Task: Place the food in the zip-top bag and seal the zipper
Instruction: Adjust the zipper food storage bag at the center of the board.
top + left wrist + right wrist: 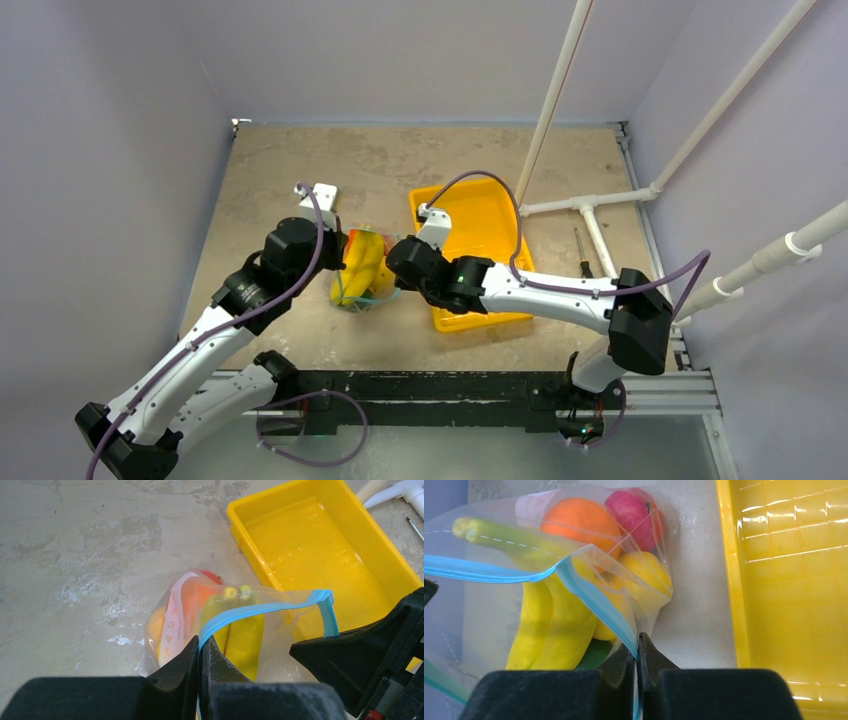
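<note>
The clear zip-top bag (362, 272) lies between both arms, left of the yellow tray. Inside it is the food: yellow bananas (555, 625), an orange fruit (581, 521), a red fruit (633, 511), a yellow fruit (644, 571) and something green (594, 655). My left gripper (201, 651) is shut on the teal-blue zipper (250, 612) at one end of the mouth. My right gripper (638, 652) is shut on the zipper (596, 600) at the other end. Between the two grips the zipper strip bows and the mouth gapes wide.
The yellow tray (500, 315) stands right of the bag with nothing in it. White pipes (590, 205) and a screwdriver (580, 250) lie at the right of the table. The right arm reaches across the tray's near edge.
</note>
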{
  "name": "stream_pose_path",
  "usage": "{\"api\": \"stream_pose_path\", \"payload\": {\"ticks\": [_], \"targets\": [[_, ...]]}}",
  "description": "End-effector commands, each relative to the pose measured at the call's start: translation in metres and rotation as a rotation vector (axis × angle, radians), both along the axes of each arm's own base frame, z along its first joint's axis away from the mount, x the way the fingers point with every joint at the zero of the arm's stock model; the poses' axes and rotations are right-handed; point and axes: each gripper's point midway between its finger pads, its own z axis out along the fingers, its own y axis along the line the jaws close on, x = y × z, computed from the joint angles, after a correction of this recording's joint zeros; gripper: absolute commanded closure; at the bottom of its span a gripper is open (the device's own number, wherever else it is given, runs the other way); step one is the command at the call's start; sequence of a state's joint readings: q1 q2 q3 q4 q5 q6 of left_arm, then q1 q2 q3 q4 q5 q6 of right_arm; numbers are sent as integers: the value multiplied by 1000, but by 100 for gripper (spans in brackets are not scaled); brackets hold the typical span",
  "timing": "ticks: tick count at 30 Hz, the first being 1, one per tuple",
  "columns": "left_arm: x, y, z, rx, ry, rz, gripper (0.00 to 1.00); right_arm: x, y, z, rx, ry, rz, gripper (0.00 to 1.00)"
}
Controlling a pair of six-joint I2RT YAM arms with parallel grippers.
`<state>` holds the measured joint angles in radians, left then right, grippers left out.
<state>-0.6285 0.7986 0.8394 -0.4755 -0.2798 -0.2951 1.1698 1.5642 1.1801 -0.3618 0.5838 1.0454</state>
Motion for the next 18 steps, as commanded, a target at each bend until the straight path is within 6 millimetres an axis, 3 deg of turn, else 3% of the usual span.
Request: {"api": "stream_pose_path", "payload": {"ticks": [1,8,18], "targets": [[7,-2,23,-38,-64,7,100,11,8,38,88,-70,-12,100],[6,4,27,-35,-82,30,100,15,6,84,155,-156,13,100],[-7,18,52,-78,-119,61,100,26,3,131,163,-244,66,100]]}}
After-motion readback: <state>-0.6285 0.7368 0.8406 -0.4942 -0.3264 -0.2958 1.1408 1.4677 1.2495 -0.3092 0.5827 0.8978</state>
